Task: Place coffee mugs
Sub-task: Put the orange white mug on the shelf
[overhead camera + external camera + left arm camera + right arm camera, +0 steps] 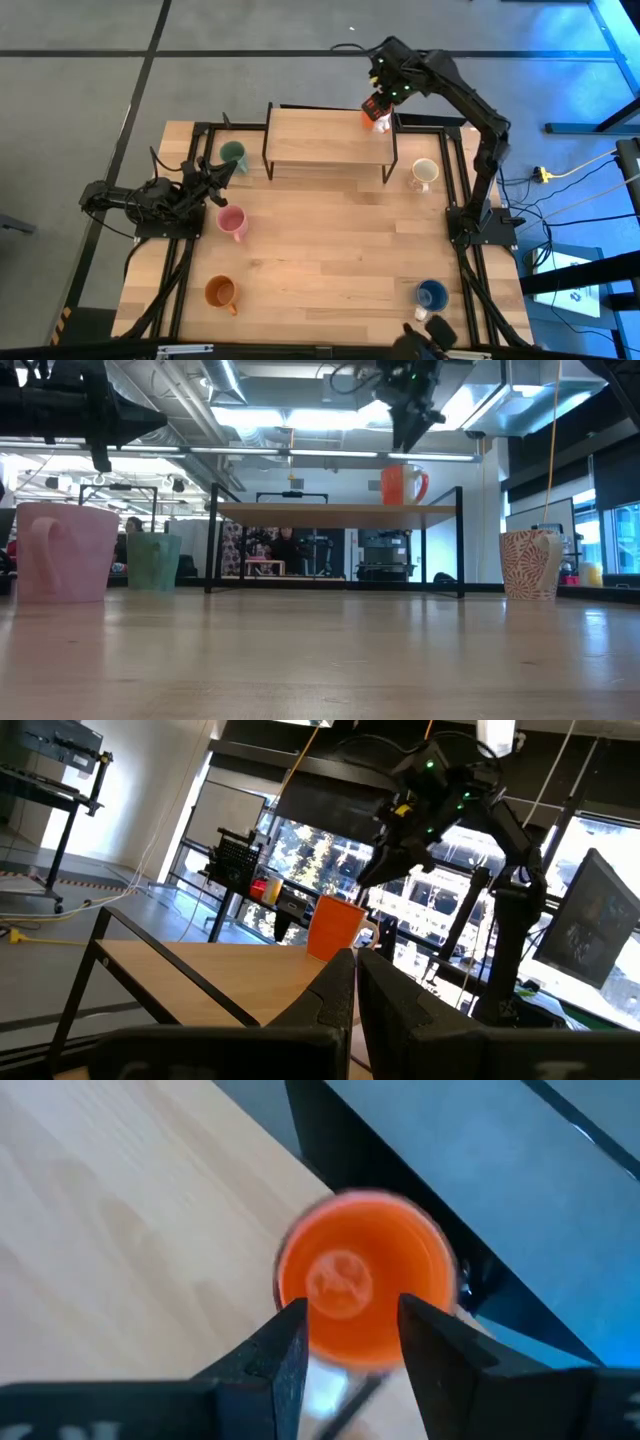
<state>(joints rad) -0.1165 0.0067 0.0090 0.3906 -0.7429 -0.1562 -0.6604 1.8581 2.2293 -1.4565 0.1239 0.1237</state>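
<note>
Right pincer (350,1335) hangs spread open just above the orange-red mug (362,1275) on the shelf's (320,140) right end; low view shows clear air between them; left pincer (222,176) sits closed above the green mug (233,153).

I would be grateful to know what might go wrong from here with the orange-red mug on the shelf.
The bright orange-red mug stands near the raised shelf's back right corner, so a nudge could tip it off. The right gripper hangs open just above it; its fingers could clip the rim. The left gripper, shut above the green mug, is well clear of it.
</note>
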